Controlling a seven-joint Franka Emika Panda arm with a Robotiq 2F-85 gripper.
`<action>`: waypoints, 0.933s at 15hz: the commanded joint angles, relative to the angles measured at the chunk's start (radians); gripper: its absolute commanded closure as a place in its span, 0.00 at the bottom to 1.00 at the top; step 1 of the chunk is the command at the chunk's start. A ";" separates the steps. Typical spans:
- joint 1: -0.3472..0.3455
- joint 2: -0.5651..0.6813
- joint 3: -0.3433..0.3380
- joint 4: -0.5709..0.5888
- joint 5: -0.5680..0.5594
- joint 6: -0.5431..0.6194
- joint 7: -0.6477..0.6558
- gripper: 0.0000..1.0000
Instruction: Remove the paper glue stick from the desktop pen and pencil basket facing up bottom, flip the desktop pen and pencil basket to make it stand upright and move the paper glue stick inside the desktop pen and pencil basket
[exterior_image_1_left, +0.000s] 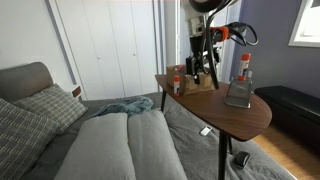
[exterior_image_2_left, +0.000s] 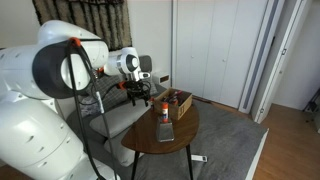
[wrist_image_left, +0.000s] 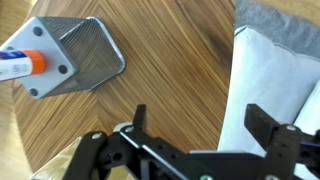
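the end effector (wrist_image_left: 195, 116) hangs above the wooden surface (wrist_image_left: 170, 70) with its two black fingers (wrist_image_left: 138, 118) spread wide apart and nothing between them; in both exterior views it (exterior_image_1_left: 197, 66) (exterior_image_2_left: 140, 97) is clear of the tabletop and touches none of the things on it. in the wrist view, bare wood grain lies straight ahead of the fingertips. beyond that, up and to the left of the fingers, the basket (wrist_image_left: 78, 55) stands upside down on the surface, its solid bottom facing up and its mesh walls flaring down to the wood. the glue stick (wrist_image_left: 20, 65) rests on that upturned bottom, at the side of the basket farther from the end effector, its white body and orange band cut off by the picture's edge. in both exterior views the glue stick (exterior_image_1_left: 245, 68) (exterior_image_2_left: 163, 109) stands upright on top of the basket (exterior_image_1_left: 238, 95) (exterior_image_2_left: 165, 131), red cap uppermost, apart from the end effector. a brown cardboard box (exterior_image_1_left: 196, 82) (exterior_image_2_left: 181, 102) sits on the surface near the end effector, with a small red-topped container (exterior_image_1_left: 177, 80) by it. off the surface's edge, to the right of the fingers in the wrist view, lies a pale cushion (wrist_image_left: 275, 65) of the grey sofa (exterior_image_1_left: 125, 140). farthest away stand white doors (exterior_image_1_left: 110, 45).
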 joint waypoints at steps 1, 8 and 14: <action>-0.015 -0.137 0.003 0.014 -0.081 -0.047 0.112 0.00; -0.090 -0.240 -0.045 0.021 -0.105 -0.042 0.132 0.00; -0.144 -0.245 -0.111 0.006 -0.117 -0.037 0.114 0.00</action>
